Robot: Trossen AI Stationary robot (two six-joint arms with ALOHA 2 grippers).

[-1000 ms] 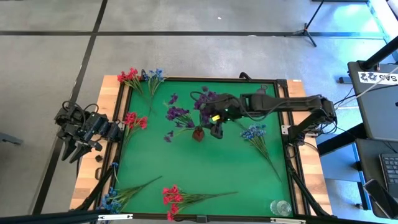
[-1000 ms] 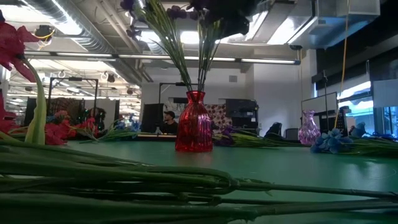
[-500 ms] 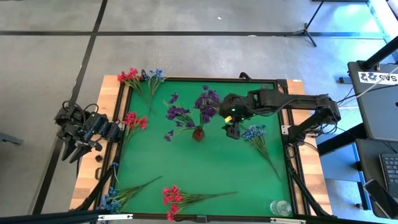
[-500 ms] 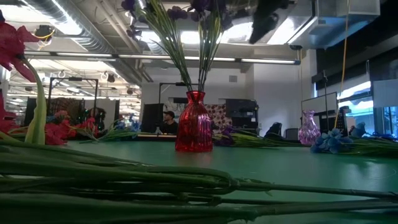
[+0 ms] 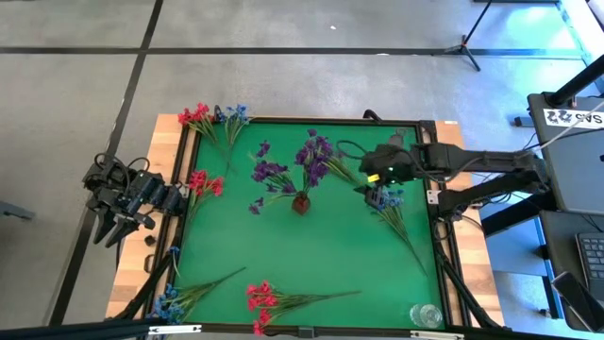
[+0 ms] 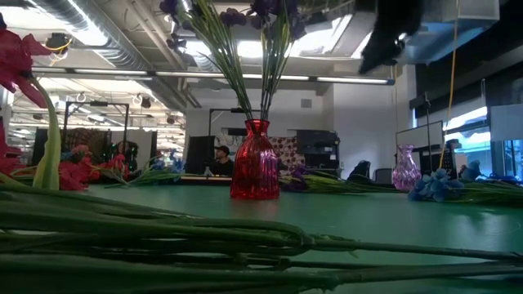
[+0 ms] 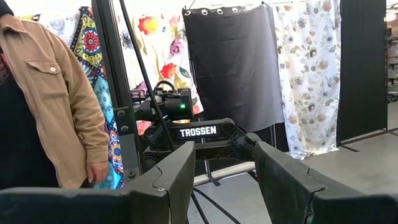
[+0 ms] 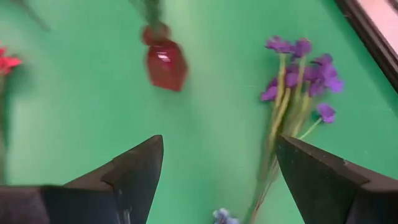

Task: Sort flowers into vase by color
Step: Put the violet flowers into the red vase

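From the near edge of the table, red flowers (image 5: 269,298) lie at 6 o'clock and a blue sprig (image 5: 168,302) at 7, both not yet sorted. At the centre the red vase (image 5: 300,201) holds purple flowers (image 5: 314,156), and the right gripper (image 5: 370,190), a second ago just beside this vase, has pulled back to 3 o'clock with its jaws wide and empty over the blue flowers (image 5: 385,200). I judge the purple stem is delivered and another purple one comes next; the left gripper (image 5: 115,225) waits off the table at 9 o'clock, open and holding nothing
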